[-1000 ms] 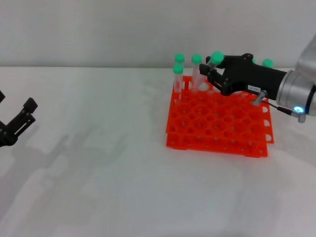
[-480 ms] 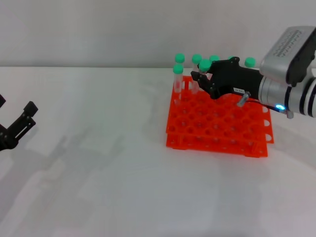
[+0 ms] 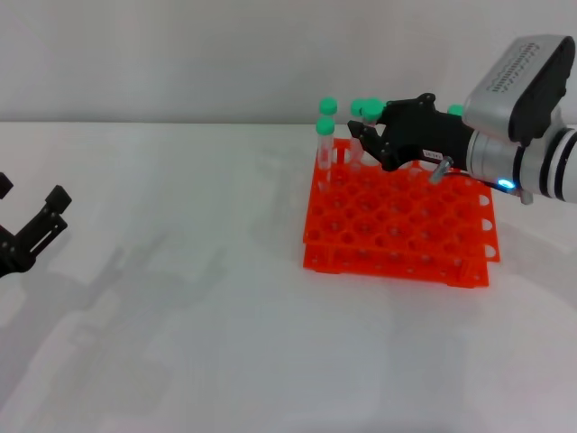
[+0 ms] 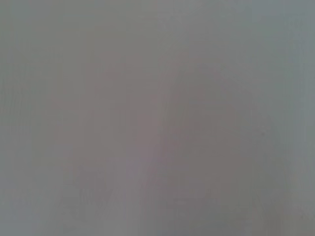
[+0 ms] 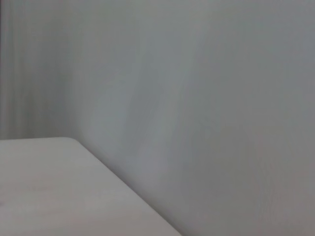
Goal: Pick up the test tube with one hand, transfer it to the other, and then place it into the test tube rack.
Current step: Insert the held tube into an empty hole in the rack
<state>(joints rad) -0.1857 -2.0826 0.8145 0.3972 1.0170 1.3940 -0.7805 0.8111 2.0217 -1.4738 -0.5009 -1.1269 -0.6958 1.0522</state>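
The orange-red test tube rack (image 3: 397, 230) stands on the white table, right of centre in the head view. My right gripper (image 3: 368, 137) reaches in from the right over the rack's back left part. It is shut on a test tube whose green cap (image 3: 370, 110) shows just above the fingers; the tube body is mostly hidden behind them. Other green-capped tubes (image 3: 325, 135) stand upright in the rack's back rows. My left gripper (image 3: 41, 225) is open and empty at the far left, high over the table. Neither wrist view shows a gripper, tube or rack.
A pale wall runs behind the table. The right wrist view shows only a table edge (image 5: 98, 157) and wall; the left wrist view shows plain grey. White table surface (image 3: 180, 271) lies between the left gripper and the rack.
My right gripper has moved left and farther back over the rack's back rows, carrying the green-capped tube, and has come down a little. The left gripper has stayed in place.
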